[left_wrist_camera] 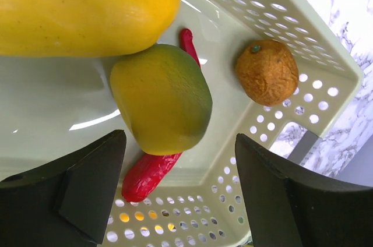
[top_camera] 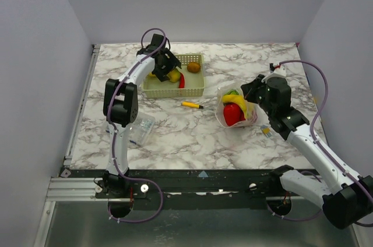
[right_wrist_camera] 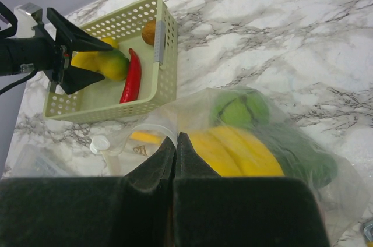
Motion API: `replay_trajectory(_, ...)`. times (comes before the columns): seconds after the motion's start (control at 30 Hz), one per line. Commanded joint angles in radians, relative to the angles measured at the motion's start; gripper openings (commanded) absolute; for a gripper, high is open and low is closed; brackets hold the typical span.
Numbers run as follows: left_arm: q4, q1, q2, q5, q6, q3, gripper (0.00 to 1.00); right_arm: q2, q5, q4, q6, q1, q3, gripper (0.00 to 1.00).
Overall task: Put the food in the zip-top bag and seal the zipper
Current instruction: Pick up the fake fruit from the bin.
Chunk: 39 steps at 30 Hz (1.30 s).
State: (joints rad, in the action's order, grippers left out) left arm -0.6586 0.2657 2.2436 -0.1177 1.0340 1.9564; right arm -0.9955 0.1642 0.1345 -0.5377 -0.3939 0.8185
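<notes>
The clear zip-top bag (top_camera: pixel 252 116) lies right of centre and holds a yellow banana (right_wrist_camera: pixel 233 148), a green pepper (right_wrist_camera: pixel 239 107) and a red fruit (top_camera: pixel 232 114). My right gripper (top_camera: pixel 249 88) is shut on the bag's mouth edge (right_wrist_camera: pixel 175 120), with the jaws closed together (right_wrist_camera: pixel 176 142). My left gripper (top_camera: pixel 166 67) is open over the basket (top_camera: pixel 175 90), its fingers on either side (left_wrist_camera: pixel 180 162) just above a yellow-green fruit (left_wrist_camera: pixel 163 98). Beside that fruit lie a red chili (left_wrist_camera: pixel 148 174), an orange-brown round fruit (left_wrist_camera: pixel 268 71) and a large yellow fruit (left_wrist_camera: pixel 81 8).
A thin yellow-and-black stick (top_camera: pixel 191 105) lies between the basket and the bag. A flat clear packet (top_camera: pixel 140 127) lies by the left arm. Grey walls enclose the marble table (top_camera: pixel 192 136) at the back and sides.
</notes>
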Motion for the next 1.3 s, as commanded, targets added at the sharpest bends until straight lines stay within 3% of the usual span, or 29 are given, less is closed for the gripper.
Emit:
replay_trajectory(0.0,0.011,-0.001,0.029,-0.009,0.044,0.023,0.76,-0.014,0.011,-0.011,0.020,-0.006,0.036,0.01)
replay_trajectory(0.47,0.012,0.000,0.056,0.031,0.038,0.007,0.66,-0.014,0.009,-0.009,0.015,-0.006,0.032,0.01)
replay_trajectory(0.6,0.028,0.001,0.053,0.027,0.028,0.003,0.57,-0.008,0.014,-0.007,0.009,-0.006,0.031,0.01)
replay_trajectory(0.9,0.057,0.001,0.003,0.005,-0.021,-0.014,0.22,-0.012,0.001,-0.006,-0.003,-0.006,0.033,0.01)
replay_trajectory(1.07,0.082,0.003,-0.116,0.004,-0.063,-0.083,0.11,-0.014,-0.017,-0.015,-0.022,-0.005,0.043,0.01)
replay_trajectory(1.27,0.125,0.013,-0.282,-0.071,-0.116,-0.176,0.06,-0.040,-0.078,-0.054,-0.071,-0.006,0.059,0.01)
